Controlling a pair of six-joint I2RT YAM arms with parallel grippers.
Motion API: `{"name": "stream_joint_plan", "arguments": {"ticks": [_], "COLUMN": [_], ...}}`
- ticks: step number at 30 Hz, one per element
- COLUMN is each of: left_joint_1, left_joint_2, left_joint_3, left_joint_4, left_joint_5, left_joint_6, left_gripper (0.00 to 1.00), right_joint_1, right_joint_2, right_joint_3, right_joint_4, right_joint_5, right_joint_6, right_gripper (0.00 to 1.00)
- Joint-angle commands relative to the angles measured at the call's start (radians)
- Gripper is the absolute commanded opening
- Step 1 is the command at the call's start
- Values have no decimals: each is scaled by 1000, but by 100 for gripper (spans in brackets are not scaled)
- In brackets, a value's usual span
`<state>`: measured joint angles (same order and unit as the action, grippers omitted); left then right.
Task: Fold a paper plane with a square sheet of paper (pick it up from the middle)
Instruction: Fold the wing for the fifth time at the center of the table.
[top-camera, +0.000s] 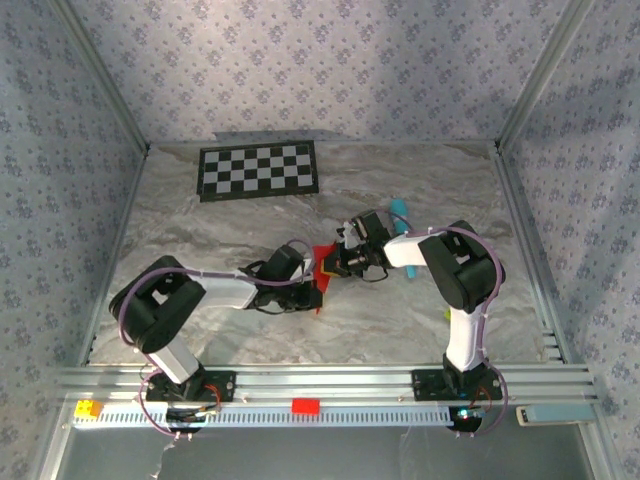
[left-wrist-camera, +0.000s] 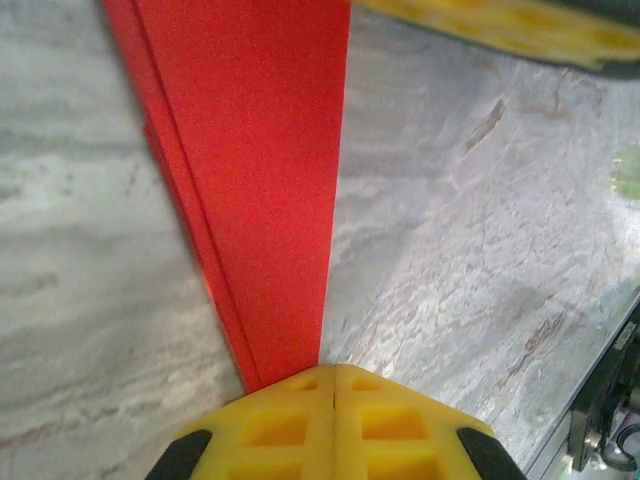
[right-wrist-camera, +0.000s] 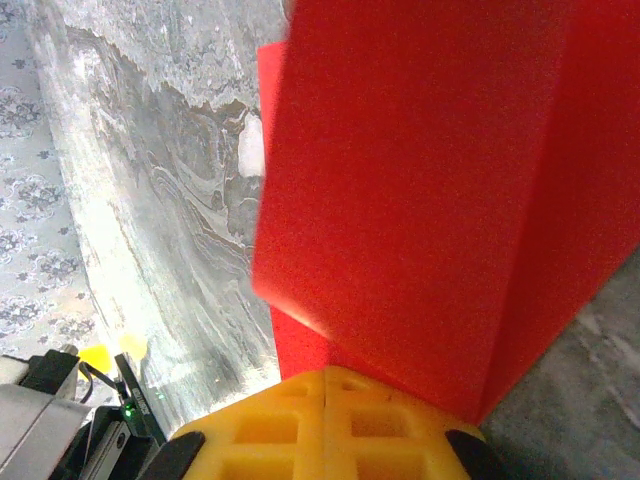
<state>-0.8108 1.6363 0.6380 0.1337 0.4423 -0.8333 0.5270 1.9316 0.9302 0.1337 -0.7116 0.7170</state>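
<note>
Overhead, both arms meeting at the middle of a grey marbled tabletop (top-camera: 250, 210), left gripper (left-wrist-camera: 333, 372) shut and pressing on thin bright red folded paper (left-wrist-camera: 270, 150), its wrist view revealing layered fold edges, right gripper (right-wrist-camera: 325, 375) clamped on a broad creased panel.

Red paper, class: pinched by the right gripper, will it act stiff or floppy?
Probably light: the paper shows thin stacked edges. Folds likely stiffen it; it runs straight from the left gripper. May tear if the right gripper pulls.
</note>
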Motion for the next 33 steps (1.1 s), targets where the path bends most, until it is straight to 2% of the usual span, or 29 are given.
{"name": "stream_joint_plan", "arguments": {"ticks": [1,9,14,19,23,27,33], "left_joint_1": [-32,-53,-47,35,110,114,112], "left_joint_2": [-15,-77,-201,-296,-232,-117,5], "left_joint_3": [-53,-83,-92,-82,-19,89,136], "left_joint_4": [-242,-238,-188,-85,-9,-7,32], "left_joint_5": [40,56,28,16,45,52,61], "left_joint_6": [41,35,5,-31,-46,-38,-58], "left_gripper": [1,1,0,0,1,1,0], "right_joint_1": [1,1,7,14,22,23,24], "right_joint_2": [52,54,49,32,29,27,26], "right_joint_3": [-33,-31,-34,-50,-65,-64,-62], "right_joint_4": [-109,-106,-101,-85,-55,-51,-44], "right_joint_5": [138,134,130,142,143,143,143], "right_joint_6": [-9,-4,18,59,88,97,105], "right_gripper": [2,2,2,2,2,2,2]}}
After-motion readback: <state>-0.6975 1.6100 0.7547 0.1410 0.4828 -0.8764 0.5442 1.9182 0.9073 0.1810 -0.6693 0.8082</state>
